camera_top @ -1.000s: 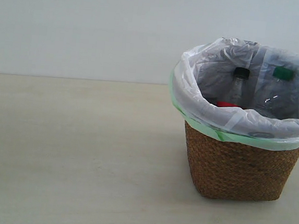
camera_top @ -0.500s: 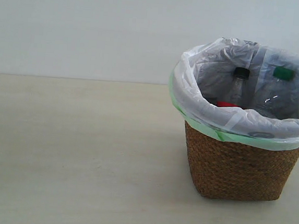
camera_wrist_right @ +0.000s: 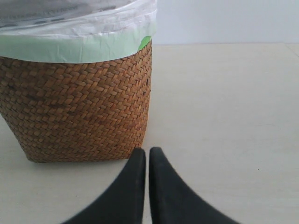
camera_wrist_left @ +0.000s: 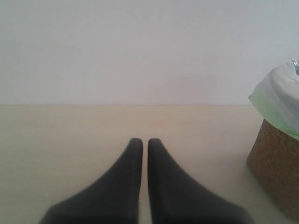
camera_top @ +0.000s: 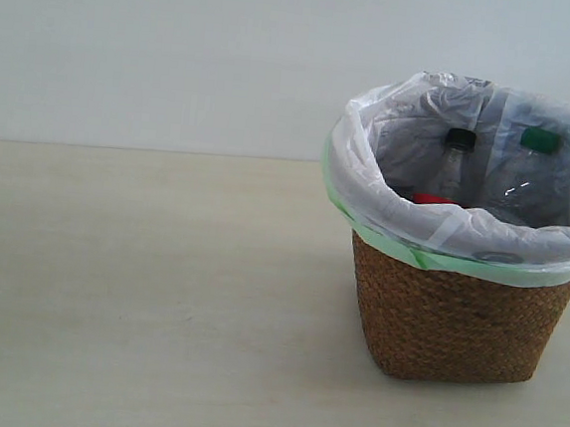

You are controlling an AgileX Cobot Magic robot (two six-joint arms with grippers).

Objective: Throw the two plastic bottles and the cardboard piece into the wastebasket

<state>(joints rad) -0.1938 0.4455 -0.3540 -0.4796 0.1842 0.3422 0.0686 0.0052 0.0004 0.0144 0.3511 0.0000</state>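
Note:
The wicker wastebasket [camera_top: 456, 318] with its white, green-edged bag stands at the right of the exterior view. Inside it stand the black-capped bottle [camera_top: 455, 166], whose red label just shows, and the green-capped bottle [camera_top: 528, 175]. The cardboard piece is hidden or out of view. Neither arm shows in the exterior view. My left gripper [camera_wrist_left: 145, 141] is shut on nothing, well above the table, with the wastebasket [camera_wrist_left: 276, 168] off to one side. My right gripper [camera_wrist_right: 147, 151] is also shut on nothing, its tips well short of the wastebasket [camera_wrist_right: 79, 112].
A pale wooden tabletop [camera_top: 148, 292] stretches left of the basket. A plain white wall [camera_top: 179, 54] stands behind it.

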